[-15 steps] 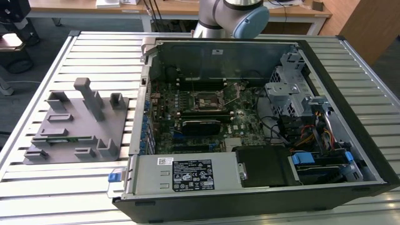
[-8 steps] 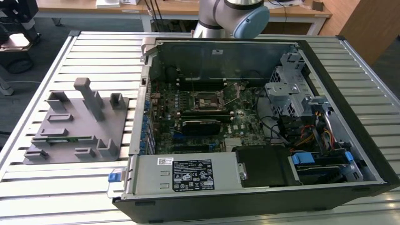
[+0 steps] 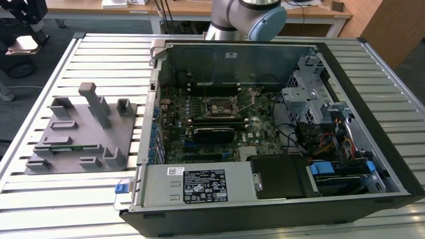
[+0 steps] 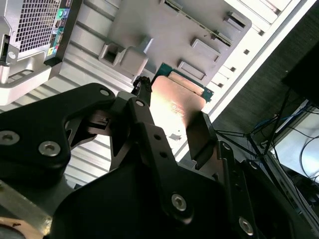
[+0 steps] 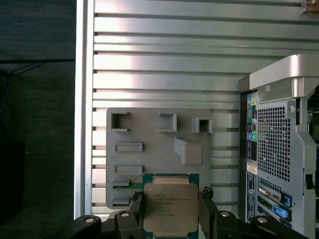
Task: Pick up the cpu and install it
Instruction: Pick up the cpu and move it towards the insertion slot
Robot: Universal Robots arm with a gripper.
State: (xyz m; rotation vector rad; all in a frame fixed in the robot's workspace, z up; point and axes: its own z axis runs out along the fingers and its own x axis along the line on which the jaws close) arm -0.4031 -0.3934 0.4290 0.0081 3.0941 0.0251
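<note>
The cpu is a flat square chip with a shiny metal top and a green edge. My gripper is shut on it, one black finger on each side. In the second wrist view the cpu glows pinkish between the fingers of the gripper. It hangs high over the grey parts tray. In the exterior view's upper left corner, the black gripper carries the pale cpu. The silvery socket frame lies on the motherboard inside the open computer case.
The grey tray stands on the slatted metal table, at the exterior view's left of the case, with a green memory stick in it. The case's rear panel is close to the tray. The arm's base is behind the case.
</note>
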